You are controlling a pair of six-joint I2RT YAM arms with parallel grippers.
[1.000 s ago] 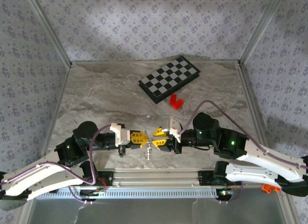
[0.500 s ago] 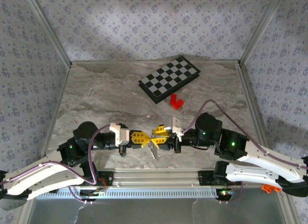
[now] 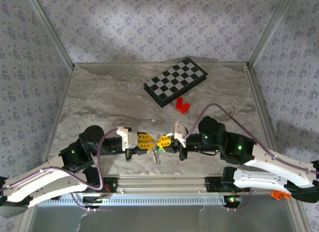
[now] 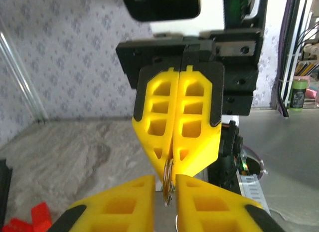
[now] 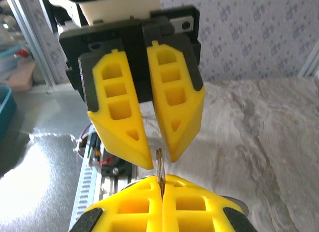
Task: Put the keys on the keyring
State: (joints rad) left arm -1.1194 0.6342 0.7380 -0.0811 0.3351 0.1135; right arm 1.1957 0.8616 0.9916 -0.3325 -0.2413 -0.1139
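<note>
Left claw (image 4: 166,188) edged right, tips now a crack apart, lower centre overhead | right claw (image 5: 161,187) clamped tight on keyring (image 5: 160,168) | chain (image 3: 157,154) dangling just beneath the meeting tips

Right, counting up: one table (image 3: 99,102), two arms on it, the left arm (image 3: 75,154) and the right arm (image 3: 239,147). Two grippers, the left gripper (image 3: 151,143) and the right gripper (image 3: 163,142), with two yellow fingers (image 5: 174,102) apiece, so four. One checkered board (image 3: 175,81). One red block (image 3: 182,105). And one small silvery metal piece (image 5: 160,167), as far as I can make out.
</note>
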